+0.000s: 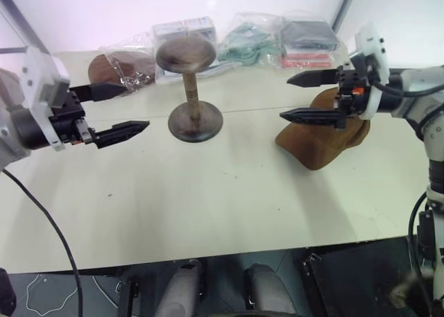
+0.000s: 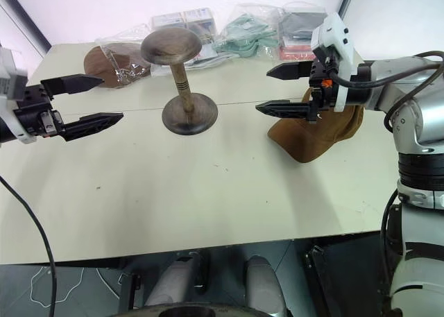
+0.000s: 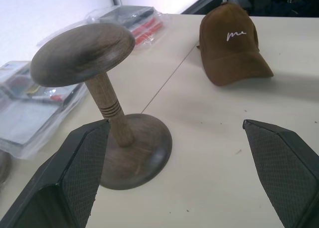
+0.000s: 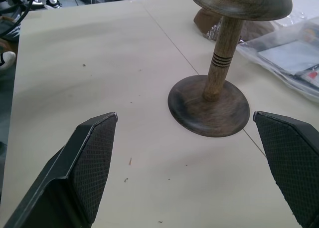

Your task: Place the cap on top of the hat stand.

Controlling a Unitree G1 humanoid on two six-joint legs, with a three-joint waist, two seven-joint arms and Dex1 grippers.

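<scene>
**Cap on the table, both grippers empty and spread**

The cap (image 1: 320, 140) sits flat on the table (image 1: 208, 213) on the robot's right side, brim toward the near edge, white script showing on its front in the left wrist view; well apart from the hat stand (image 1: 191, 88), which stands upright near mid-table with its domed top bare; bagged goods (image 1: 277, 39) lie along the far edge, among them a reddish hat in clear plastic (image 1: 114, 67) behind the stand.

Right gripper (image 1: 310, 96) hangs over the cap's crown, jaws wide apart, nothing between them; whether the lower finger touches the fabric I cannot tell. Left gripper (image 1: 121, 109) hovers left of the stand, jaws likewise released and empty.

Handling, as judged: the cap looks light and soft, suede-like, so not slippery; crown likely to dent under a pinch, brim stiffer. Best hold probably the brim's edge or the front panel just above it, leaving the hollow free to drop over the dome; the stand's thin stem suggests it could tip if nudged sideways.
</scene>
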